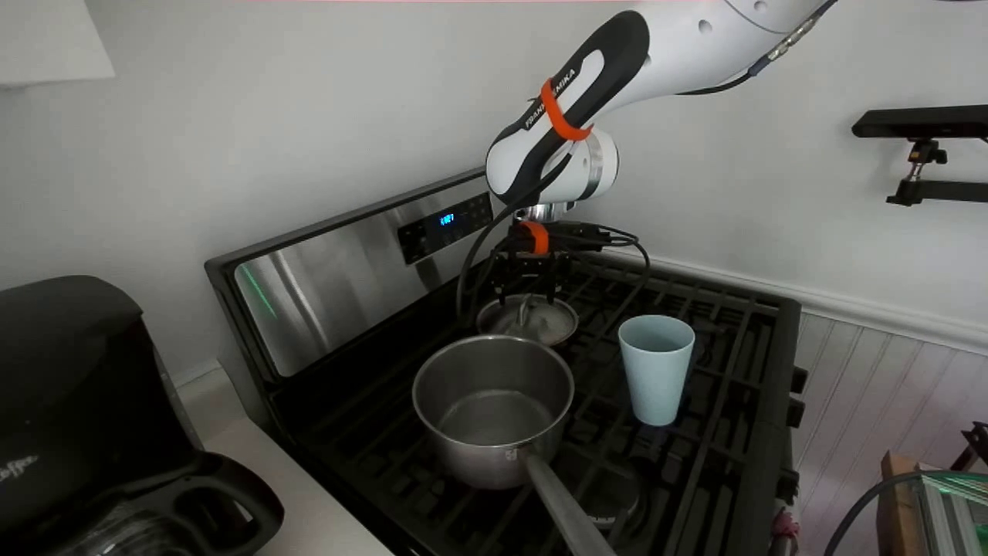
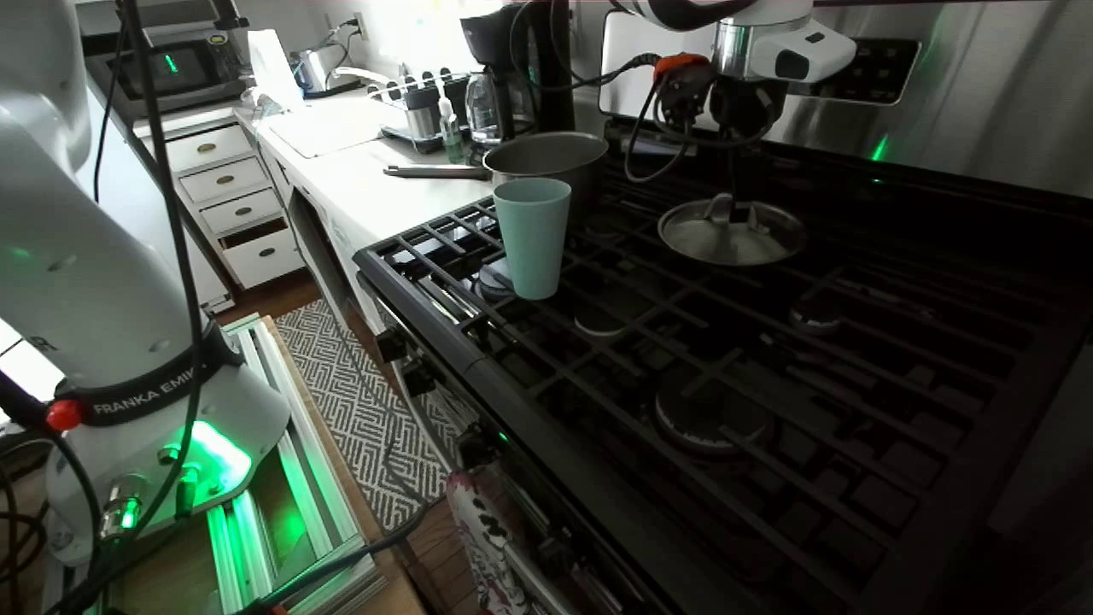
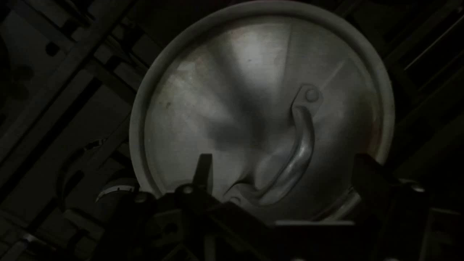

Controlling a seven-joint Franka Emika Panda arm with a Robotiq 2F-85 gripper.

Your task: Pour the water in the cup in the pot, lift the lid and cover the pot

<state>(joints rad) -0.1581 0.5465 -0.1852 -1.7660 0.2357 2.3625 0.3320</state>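
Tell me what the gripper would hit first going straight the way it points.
The lid, most likely: the open gripper points down over it. Whether the fingers would touch its arched handle or flatter surface first is unclear.

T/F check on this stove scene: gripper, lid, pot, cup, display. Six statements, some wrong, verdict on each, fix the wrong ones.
1. The gripper is open over the lid. True.
2. The lid covers the pot. False: it lies apart from the pot, on the stove.
3. The lid has a round knob. False: it has an arched bar handle.
4. The cup stands upright on the stove. True.
5. The pot has two short loop handles. False: it has one long straight handle.
6. The stove's display shows lit blue digits. True.
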